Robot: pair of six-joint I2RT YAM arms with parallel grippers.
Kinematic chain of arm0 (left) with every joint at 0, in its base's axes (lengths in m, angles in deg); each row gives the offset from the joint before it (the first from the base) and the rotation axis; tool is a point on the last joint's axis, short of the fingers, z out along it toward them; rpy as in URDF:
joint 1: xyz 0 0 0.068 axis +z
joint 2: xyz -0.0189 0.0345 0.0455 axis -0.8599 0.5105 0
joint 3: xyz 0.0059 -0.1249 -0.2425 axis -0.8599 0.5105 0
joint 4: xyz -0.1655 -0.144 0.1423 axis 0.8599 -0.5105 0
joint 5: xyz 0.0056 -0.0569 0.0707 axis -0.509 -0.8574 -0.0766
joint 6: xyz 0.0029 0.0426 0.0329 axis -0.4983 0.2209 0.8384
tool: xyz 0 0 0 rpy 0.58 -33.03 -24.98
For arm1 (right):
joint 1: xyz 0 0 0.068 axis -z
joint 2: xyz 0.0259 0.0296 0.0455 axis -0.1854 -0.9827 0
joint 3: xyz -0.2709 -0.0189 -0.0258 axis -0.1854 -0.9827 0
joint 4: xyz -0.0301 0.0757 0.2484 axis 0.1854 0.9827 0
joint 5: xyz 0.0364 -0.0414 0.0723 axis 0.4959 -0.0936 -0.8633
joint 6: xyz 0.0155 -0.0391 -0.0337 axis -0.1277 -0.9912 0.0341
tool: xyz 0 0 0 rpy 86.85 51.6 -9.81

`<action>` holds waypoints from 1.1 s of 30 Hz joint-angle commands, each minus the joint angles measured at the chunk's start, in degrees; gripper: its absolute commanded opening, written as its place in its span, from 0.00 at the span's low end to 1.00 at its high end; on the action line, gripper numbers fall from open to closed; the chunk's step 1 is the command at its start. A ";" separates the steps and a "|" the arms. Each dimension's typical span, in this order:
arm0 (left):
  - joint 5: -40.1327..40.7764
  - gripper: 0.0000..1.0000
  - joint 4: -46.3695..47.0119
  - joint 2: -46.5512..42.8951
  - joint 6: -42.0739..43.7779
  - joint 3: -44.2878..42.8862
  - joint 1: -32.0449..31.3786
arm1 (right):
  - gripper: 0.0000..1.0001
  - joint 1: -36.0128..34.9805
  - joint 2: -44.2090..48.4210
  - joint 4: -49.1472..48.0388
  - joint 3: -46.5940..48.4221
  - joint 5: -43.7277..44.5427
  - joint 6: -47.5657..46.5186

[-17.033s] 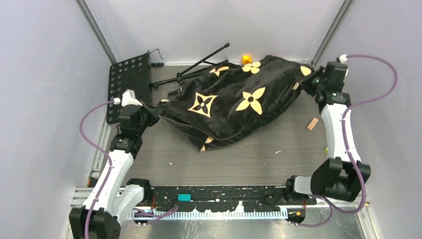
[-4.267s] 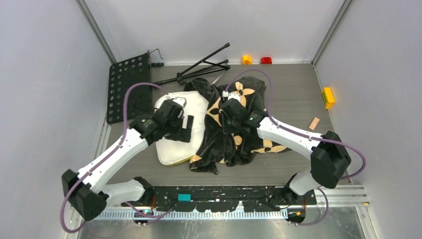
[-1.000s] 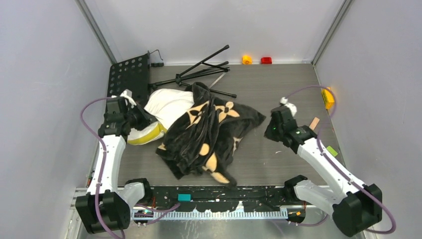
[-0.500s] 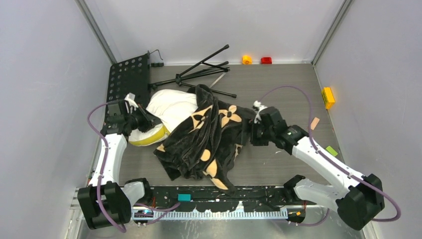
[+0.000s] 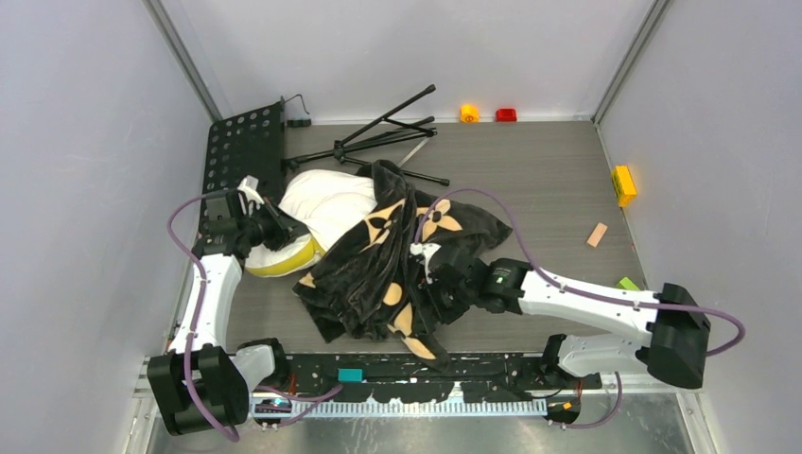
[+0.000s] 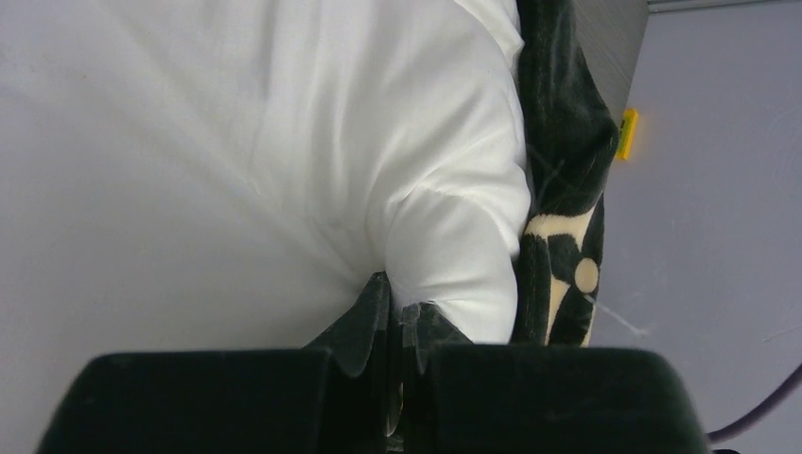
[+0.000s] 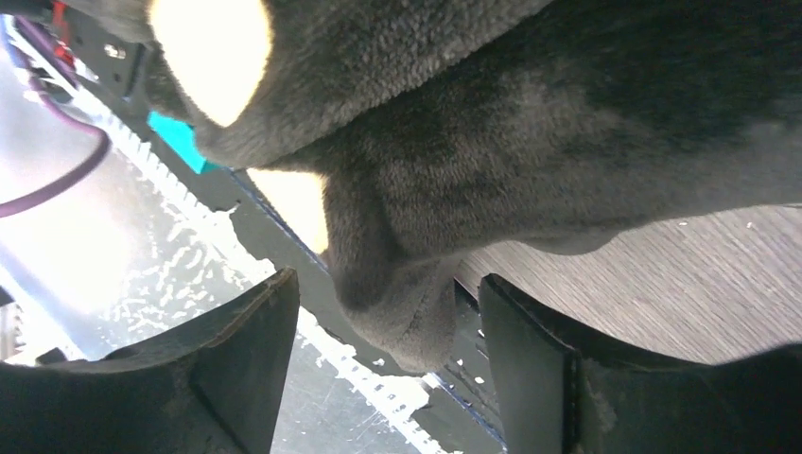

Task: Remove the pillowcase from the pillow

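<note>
Pillowcase point(image 5: 397, 265): limp, dark plush, grab 1 fold; left gripper point(image 6: 397, 317) seemingly clamped on pillow point(image 5: 326, 203); right gripper point(image 7: 386, 293) spread around fold.

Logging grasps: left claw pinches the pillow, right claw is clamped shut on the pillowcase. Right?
Not quite. The right claw is open, a pillowcase fold hanging between its jaws, per the right wrist view. The left claw does pinch the pillow.

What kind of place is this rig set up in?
Likely a lab test cell: plain grey walls box in the table, and stray props lie about, such as a folded tripod and a small red block.
</note>
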 commanded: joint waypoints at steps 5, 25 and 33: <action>-1.48 0.00 6.36 -1.29 -2.28 -1.13 -0.58 | 0.53 -4.83 -5.95 -7.44 -0.34 3.95 3.60; 11.56 0.00 4.88 -5.63 -1.19 -1.53 1.65 | 0.00 42.54 17.21 3.46 -4.83 41.89 11.60; 11.42 0.00 6.01 -5.04 -1.16 -0.31 1.60 | 0.00 69.59 11.84 -2.46 -4.45 28.19 15.92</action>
